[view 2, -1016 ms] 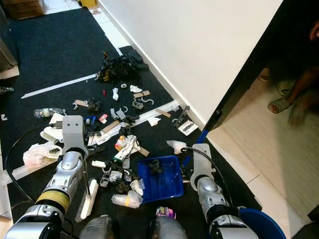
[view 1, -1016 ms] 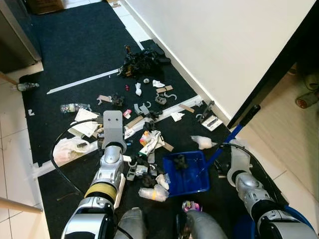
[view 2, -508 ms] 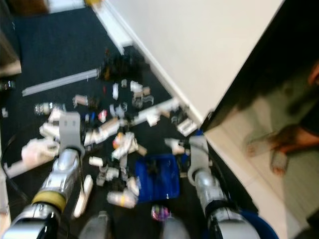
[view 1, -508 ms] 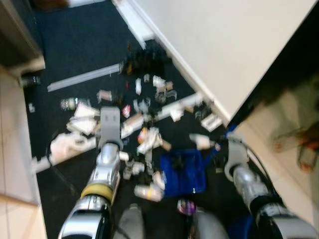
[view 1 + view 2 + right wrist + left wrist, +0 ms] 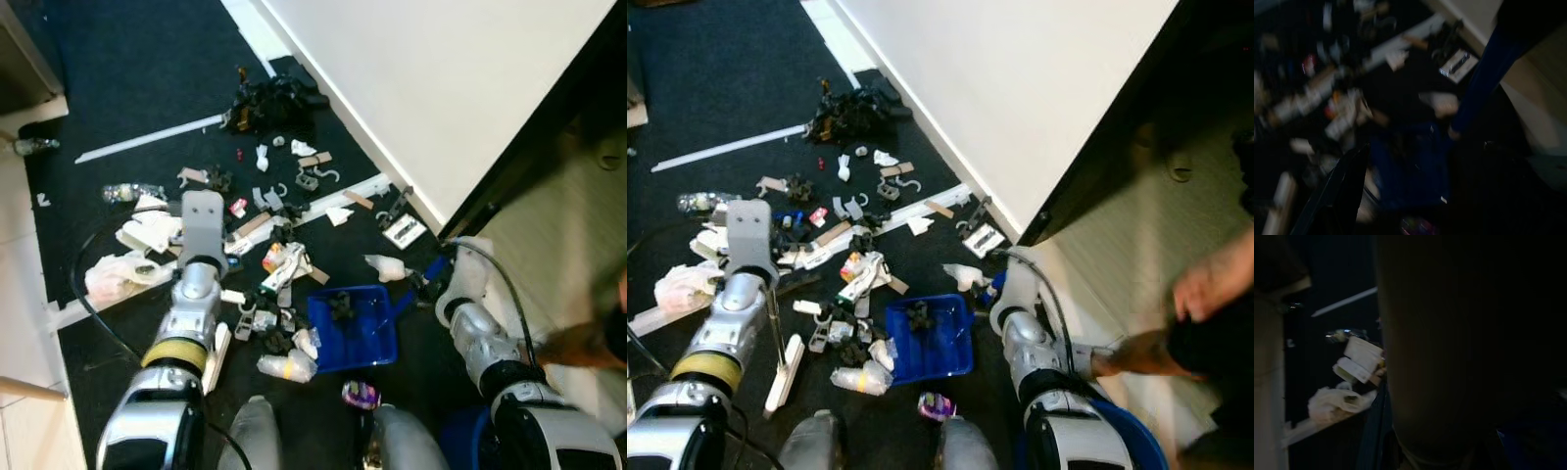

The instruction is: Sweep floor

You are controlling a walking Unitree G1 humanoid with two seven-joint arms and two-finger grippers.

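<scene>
Well, the left hand hangs low over the dark carpet, tucked under its own wrist, so whether it is wide or closed I cannot tell; a thin rod runs from beneath it back to a white brush head lying on the carpet at about eleven o'clock from the robot's feet. The right hand sits at two o'clock, close by the blue handle of the dustpan, and its grip is just as hard to read. The pan lies flat at twelve o'clock, just ahead of the feet, with a few black scraps in it. Round its eleven o'clock edge the litter is thickest: a crushed bottle, wrappers, clips. Farther out lie a white strip and a black heap against the wall. A person's hand shows at three o'clock. I'd judge the job mid-gather; next the brush should draw that nearest clutter into the pan's open edge while the pan is held flat.
</scene>
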